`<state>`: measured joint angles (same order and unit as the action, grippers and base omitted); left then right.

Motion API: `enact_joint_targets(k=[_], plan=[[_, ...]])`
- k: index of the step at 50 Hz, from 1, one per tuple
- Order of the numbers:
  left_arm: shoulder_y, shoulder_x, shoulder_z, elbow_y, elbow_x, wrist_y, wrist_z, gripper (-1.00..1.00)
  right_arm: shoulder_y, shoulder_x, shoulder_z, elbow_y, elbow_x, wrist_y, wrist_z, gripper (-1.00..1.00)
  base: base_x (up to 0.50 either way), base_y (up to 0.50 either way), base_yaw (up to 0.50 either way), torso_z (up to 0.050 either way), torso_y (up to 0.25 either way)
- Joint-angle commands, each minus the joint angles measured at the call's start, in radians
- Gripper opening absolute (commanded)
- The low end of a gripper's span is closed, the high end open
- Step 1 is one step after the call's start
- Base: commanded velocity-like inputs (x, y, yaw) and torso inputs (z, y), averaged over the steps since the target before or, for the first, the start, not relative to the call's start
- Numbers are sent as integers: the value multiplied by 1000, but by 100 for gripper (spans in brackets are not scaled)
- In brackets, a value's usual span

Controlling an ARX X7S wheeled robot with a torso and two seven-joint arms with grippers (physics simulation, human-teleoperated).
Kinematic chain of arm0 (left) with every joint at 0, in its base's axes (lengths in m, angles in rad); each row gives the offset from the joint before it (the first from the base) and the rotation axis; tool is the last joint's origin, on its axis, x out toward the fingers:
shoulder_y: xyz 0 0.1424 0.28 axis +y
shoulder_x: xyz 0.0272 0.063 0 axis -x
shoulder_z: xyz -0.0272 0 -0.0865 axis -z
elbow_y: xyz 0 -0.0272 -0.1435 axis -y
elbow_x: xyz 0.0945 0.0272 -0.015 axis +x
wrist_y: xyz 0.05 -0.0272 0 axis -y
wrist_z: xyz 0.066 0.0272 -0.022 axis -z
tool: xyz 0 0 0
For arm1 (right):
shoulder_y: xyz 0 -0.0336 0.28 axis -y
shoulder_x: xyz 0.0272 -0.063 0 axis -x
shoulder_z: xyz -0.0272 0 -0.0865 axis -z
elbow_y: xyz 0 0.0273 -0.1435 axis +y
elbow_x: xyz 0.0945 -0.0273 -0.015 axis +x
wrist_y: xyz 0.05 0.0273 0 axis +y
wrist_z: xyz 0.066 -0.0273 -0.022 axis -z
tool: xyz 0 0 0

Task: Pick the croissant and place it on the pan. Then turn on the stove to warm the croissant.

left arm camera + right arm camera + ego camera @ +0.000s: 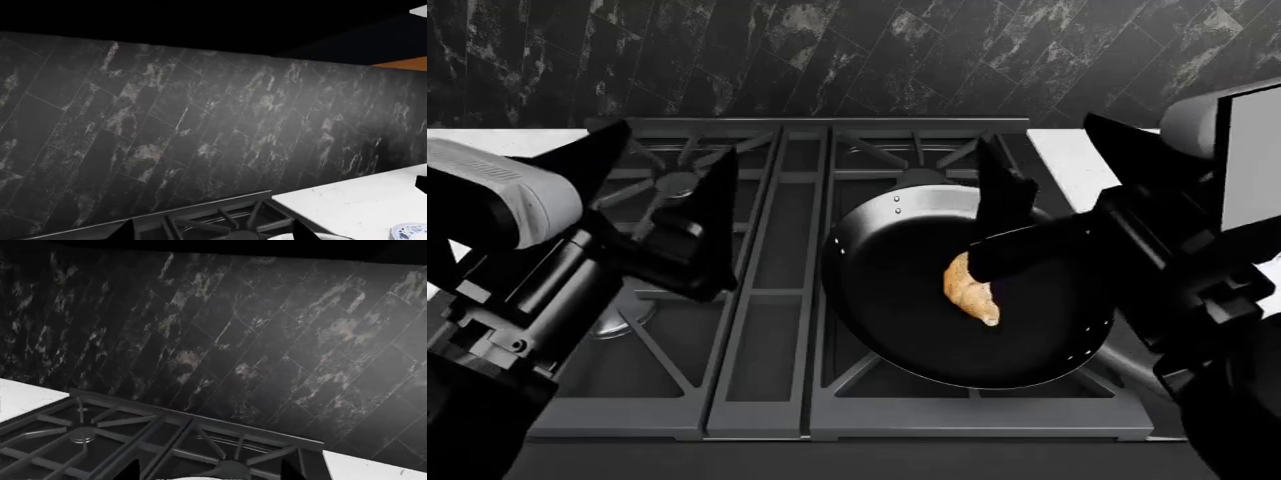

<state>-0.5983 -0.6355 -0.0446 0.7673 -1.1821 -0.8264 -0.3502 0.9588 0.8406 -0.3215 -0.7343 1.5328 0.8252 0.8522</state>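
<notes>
- Black and angular, the left gripper (674,215) fills the left of the head view, hanging over the left burner grates with its fingers spread apart and nothing between them.
- Cast-iron grates of the stove (781,300) span the middle of the frame below the dark marbled backsplash (827,50).
- Right of centre, the pan (881,290) rests on the right burner.
- The croissant (972,290) lies inside the pan, near its middle.
- At the right, the right gripper (1004,225) hovers over the pan with its fingers apart, one finger (1028,250) just above the croissant's upper end; whether it touches is unclear.
</notes>
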Motion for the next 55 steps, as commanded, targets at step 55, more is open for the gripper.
enact_joint_targets(k=[55], plan=[[259, 177, 24, -39, 336, 354, 153, 100, -180, 44, 85, -66, -138, -131, -58, 100, -370, 0, 0, 0, 0]])
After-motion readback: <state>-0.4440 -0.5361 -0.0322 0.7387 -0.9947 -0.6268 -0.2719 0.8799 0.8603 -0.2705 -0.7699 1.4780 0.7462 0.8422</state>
